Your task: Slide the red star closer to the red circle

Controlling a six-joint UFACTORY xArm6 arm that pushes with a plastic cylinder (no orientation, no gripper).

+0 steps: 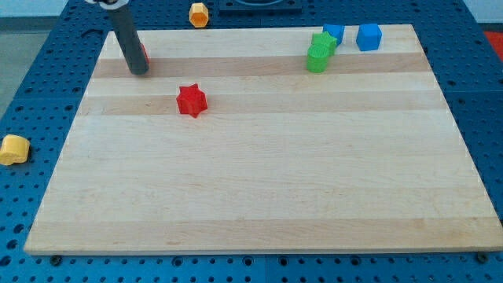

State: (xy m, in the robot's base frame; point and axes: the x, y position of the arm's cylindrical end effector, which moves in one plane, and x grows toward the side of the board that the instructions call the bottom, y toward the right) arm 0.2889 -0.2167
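My tip (139, 71) down far left on table (259, 189), hiding most of red circle (145, 56). Red star (191, 101) near right of tip, apart. No claw fitted, nothing held.

The tool's tip (139, 71) rests on the desk (259, 189) near its top-left corner, with the red circle (145, 56) just behind it on the view's right, mostly hidden by the rod, and the red star (191, 101) lying apart from both, lower and toward the view's right. Near the desk's top-right corner, the green block (317, 58) sits lowest and leftmost, touching the green star (324, 41) above it, with one blue block (334, 34) just beside that star and the blue cube (368, 36) farther right. Off the desk, an orange hexagonal block (200, 13) lies beyond the top edge and a yellow block (13, 148) lies past the left edge.
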